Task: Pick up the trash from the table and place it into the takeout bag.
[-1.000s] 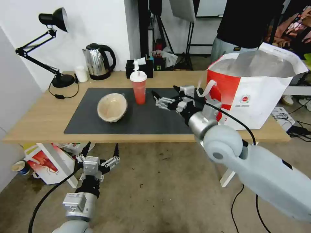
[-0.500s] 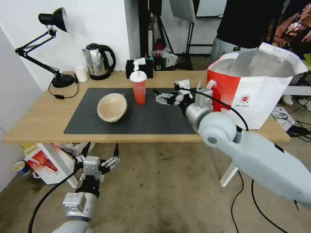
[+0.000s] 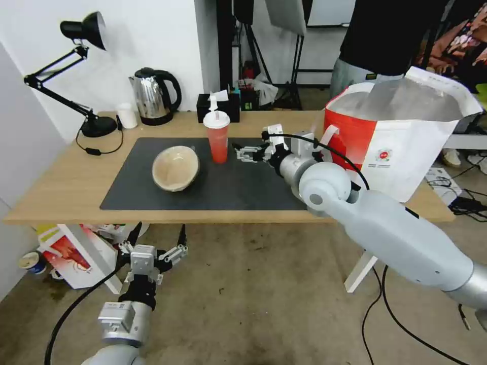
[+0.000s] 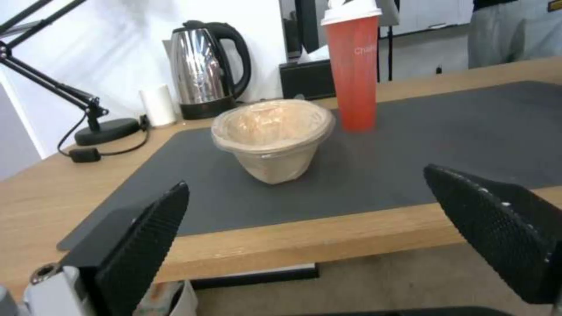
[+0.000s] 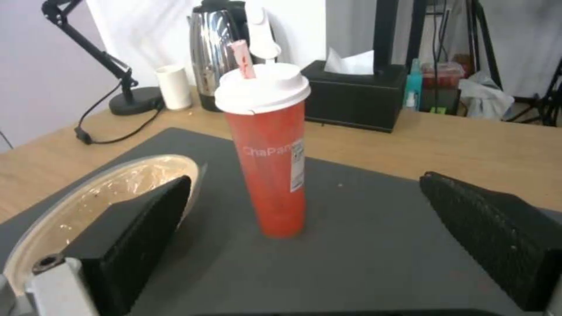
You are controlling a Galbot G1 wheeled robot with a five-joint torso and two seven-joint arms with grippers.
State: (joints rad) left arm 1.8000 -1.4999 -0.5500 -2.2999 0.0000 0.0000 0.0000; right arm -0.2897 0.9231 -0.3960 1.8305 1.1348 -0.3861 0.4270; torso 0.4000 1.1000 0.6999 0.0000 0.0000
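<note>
Right pincer (image 3: 247, 150) nearer red cup (image 3: 217, 137)

Pale grey rounded arm shells, silver wrist cuffs, black cables, black textured finger pads (image 4: 146, 241)

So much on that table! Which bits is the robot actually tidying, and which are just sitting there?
Job: red cup, paper bowl, takeout bag, with the open right gripper beside the cup.

Lying about: kettle, lamp, tissue box, small white cup.
</note>
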